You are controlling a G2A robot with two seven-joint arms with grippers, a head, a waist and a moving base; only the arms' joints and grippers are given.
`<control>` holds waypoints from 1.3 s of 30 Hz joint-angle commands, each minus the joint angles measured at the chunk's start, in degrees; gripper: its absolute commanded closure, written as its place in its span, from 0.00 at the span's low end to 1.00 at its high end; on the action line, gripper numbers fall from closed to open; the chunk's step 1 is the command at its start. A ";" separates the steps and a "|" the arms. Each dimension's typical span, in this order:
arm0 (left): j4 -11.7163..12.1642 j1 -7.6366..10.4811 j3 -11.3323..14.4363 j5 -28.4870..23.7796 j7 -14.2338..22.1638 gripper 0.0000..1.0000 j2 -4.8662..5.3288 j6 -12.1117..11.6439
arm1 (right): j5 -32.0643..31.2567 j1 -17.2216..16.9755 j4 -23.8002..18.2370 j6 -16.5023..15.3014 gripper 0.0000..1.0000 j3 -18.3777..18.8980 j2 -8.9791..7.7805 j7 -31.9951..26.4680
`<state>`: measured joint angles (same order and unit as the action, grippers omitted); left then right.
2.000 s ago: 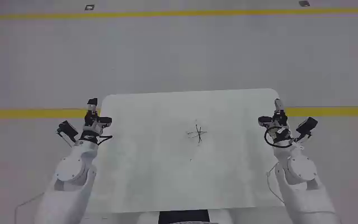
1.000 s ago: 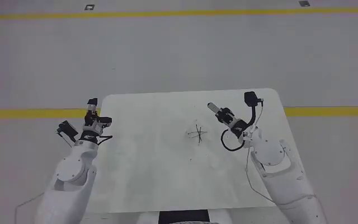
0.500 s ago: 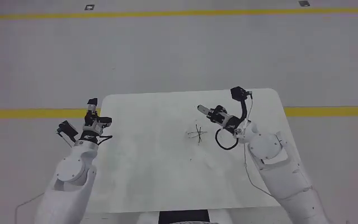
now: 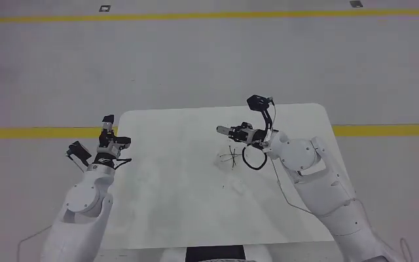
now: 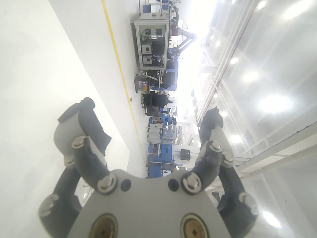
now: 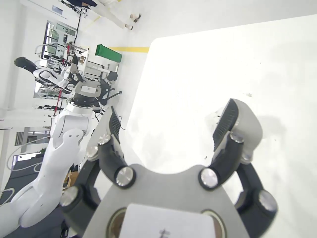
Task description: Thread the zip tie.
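Top view, zip ties (image 4: 230,157) at table (image 4: 170,209) centre, right gripper (image 4: 222,130) at their 12 o'clock, left gripper (image 4: 107,122) at 9 o'clock edge, wrist views, both jaws spread.

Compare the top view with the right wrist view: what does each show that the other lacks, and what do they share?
Top view's own: the thin dark zip ties lying crossed mid-table, close to the right gripper. Right wrist view's own: that gripper's ribbed black pads, standing wide apart with nothing between them. Shared: the white round-cornered table, and the left gripper by its left edge.
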<state>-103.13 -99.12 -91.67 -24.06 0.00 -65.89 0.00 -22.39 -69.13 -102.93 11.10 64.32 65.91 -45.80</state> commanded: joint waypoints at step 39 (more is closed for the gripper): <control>0.00 0.00 0.00 0.00 0.00 0.00 0.00 0.00 | -12.62 21.24 15.62 8.38 0.00 -18.73 4.05 -24.04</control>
<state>-103.13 -99.12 -91.67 -24.06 0.00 -65.89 0.00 -35.00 -47.88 -87.30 19.48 45.58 69.96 -69.85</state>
